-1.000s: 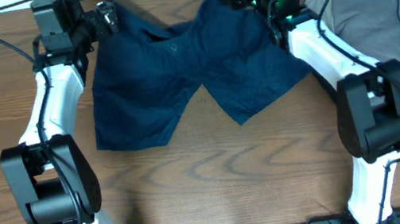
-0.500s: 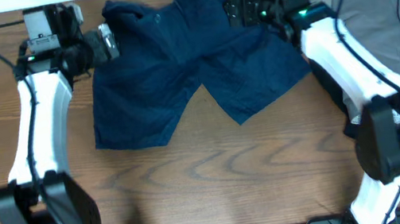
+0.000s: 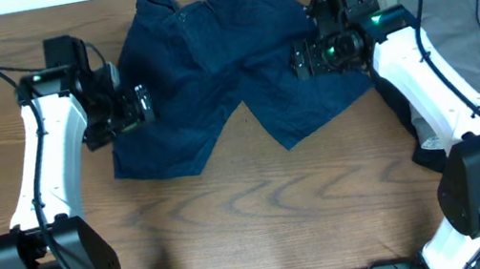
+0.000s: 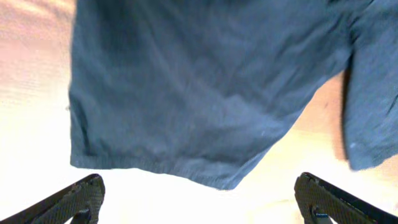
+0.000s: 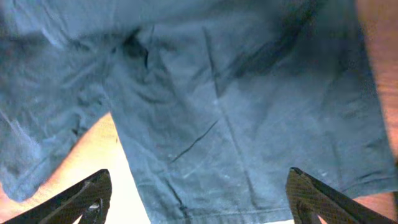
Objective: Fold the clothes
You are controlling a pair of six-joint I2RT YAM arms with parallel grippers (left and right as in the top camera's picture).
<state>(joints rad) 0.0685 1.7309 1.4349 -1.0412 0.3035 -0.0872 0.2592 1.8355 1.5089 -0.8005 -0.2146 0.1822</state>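
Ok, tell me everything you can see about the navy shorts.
The navy shorts lie spread flat on the wooden table, waistband rumpled at the far edge, two short legs splaying toward the robot. The cloth looks thin, woven, lightly creased. The left gripper and right gripper hang open over a leg each, gripping nothing.

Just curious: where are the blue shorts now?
Overhead, the navy shorts lie spread at the table's far middle, left of the grey garment.
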